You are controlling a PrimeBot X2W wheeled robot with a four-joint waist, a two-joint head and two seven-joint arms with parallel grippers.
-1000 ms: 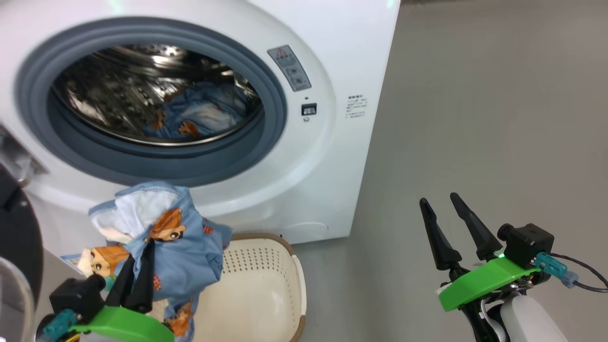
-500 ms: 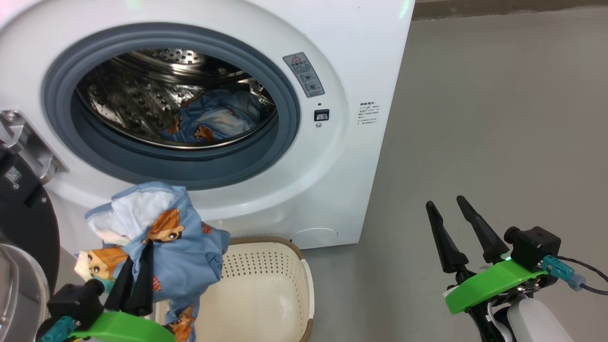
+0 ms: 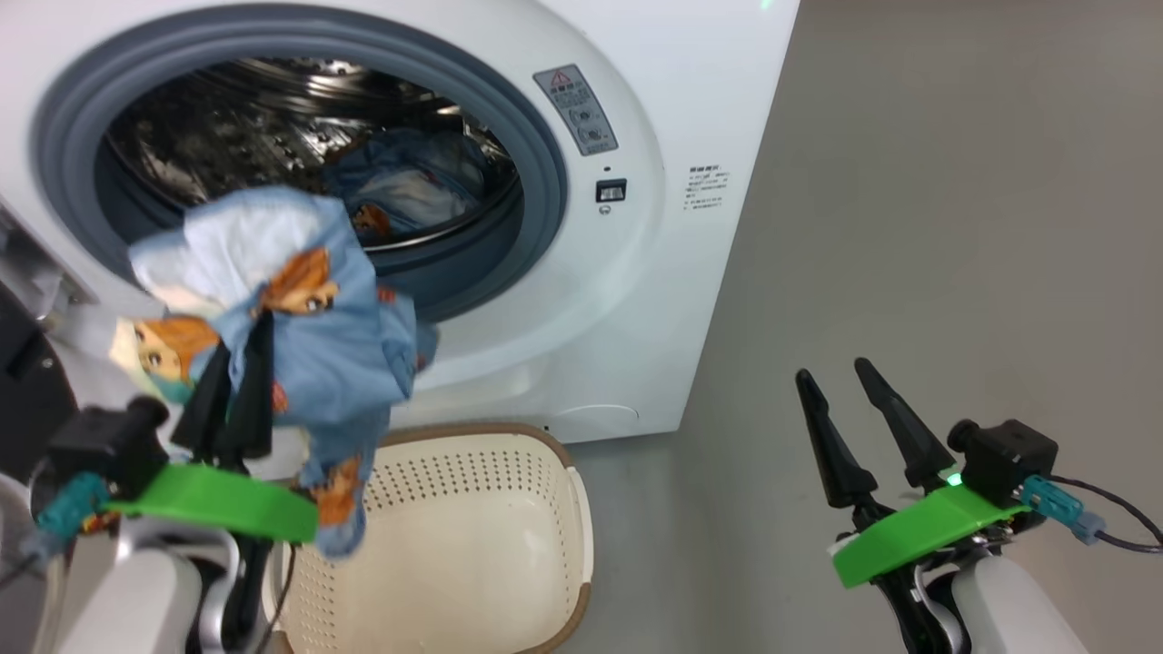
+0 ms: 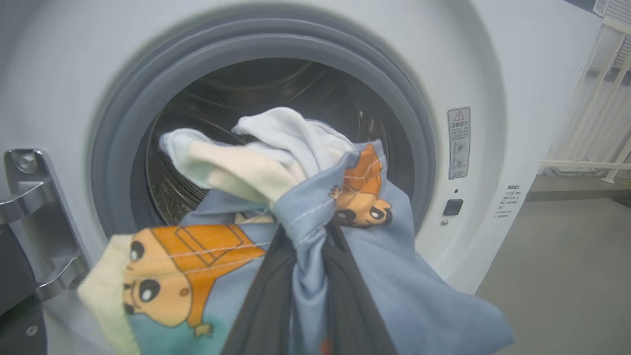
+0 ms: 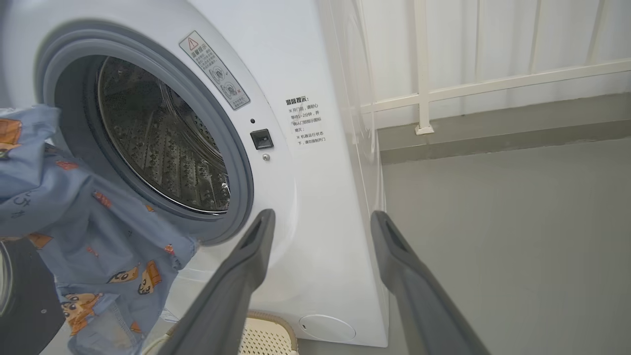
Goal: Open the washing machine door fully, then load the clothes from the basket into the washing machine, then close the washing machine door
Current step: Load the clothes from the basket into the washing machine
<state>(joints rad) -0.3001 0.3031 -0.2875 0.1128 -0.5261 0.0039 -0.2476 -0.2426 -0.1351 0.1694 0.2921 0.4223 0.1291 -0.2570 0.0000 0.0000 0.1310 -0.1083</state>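
Ahead, held garment [image 3: 309,336] before drum [image 3: 227,118]; basket [image 3: 491,481] below.

On grey floor [image 3: 954,227]: basket [image 3: 472,481], washing machine [image 3: 636,300]

The washing machine [image 3: 654,300] is recorded as a white front-loader with its grey gasket and steel drum exposed. The washing machine door [image 3: 27,400] is swung open at the machine's left, and only part of its black ring is seen. The held garment [image 3: 309,336], light blue with orange-brown bears and whitish lining, is bunched and pinched in the left gripper [image 3: 238,341], suspended before the lower left of the machine's opening. The second garment [image 3: 409,186], same print, is crumpled inside the machine's drum. The basket [image 3: 554,509], cream, perforated and brown-rimmed, is set upright just before the machine's base.
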